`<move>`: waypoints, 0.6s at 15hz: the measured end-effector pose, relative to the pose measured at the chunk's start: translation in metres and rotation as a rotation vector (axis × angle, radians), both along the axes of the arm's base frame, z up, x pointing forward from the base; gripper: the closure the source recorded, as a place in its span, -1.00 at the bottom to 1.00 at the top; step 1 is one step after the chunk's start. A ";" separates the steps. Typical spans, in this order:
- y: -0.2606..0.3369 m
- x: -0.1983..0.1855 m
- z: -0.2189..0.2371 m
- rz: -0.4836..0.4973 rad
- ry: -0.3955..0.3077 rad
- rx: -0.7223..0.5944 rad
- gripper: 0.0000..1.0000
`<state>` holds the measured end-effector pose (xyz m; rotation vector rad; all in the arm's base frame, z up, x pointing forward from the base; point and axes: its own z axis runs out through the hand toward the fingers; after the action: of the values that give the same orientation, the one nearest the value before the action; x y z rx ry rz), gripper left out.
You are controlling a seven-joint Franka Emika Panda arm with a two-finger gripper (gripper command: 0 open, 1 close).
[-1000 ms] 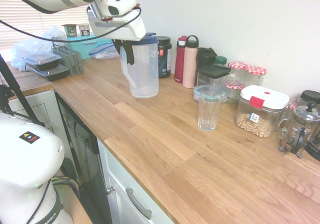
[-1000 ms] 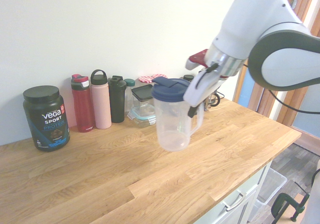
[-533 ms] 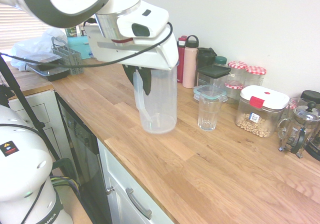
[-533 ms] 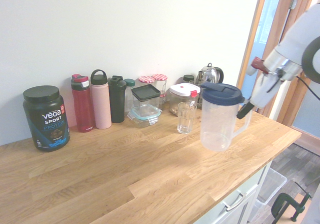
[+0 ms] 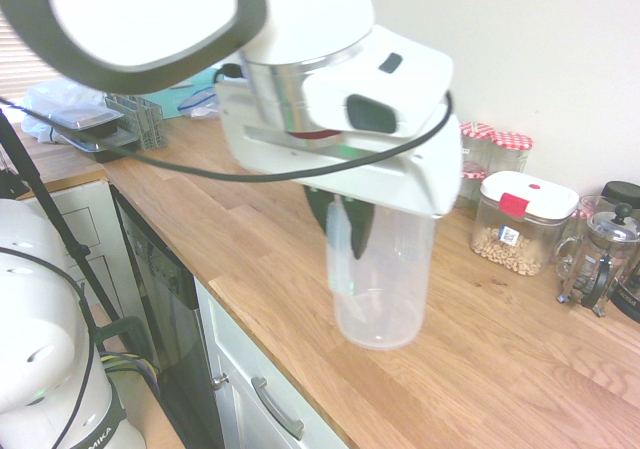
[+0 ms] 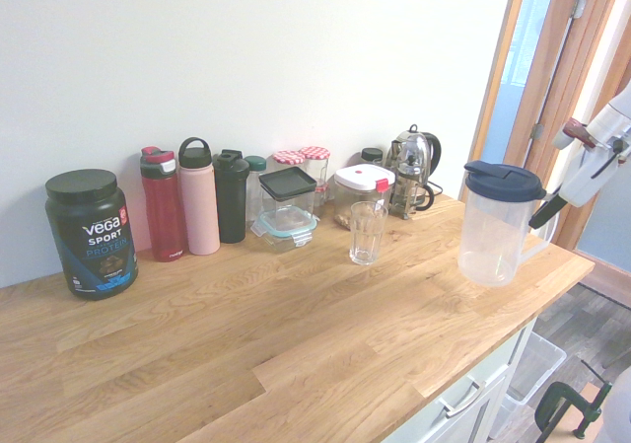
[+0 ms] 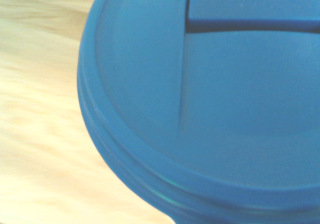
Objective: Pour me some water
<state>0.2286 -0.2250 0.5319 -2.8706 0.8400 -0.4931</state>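
Oak-plank counter (image 6: pixel 296 344) — white wall (image 6: pixel 296 58) behind, doorway (image 6: pixel 537 78) beside.

Glass (image 6: pixel 366 232) hidden behind arm, pitcher (image 5: pixel 380 279) water lvl maybe unclear

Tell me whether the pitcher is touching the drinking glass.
Apart. The second exterior view shows the pitcher, held by the gripper at its handle, well to the right of the glass, with bare countertop between them.

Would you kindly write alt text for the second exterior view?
A clear plastic pitcher with a dark blue lid hangs by its handle from the robot's gripper above the wooden countertop. An empty clear drinking glass stands apart, before bottles and jars along the wall.
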 end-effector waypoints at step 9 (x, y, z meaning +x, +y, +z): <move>0.037 0.178 0.021 -0.075 0.339 -0.163 1.00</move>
<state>0.4061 -0.1883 0.5527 -3.1355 1.0001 -0.0820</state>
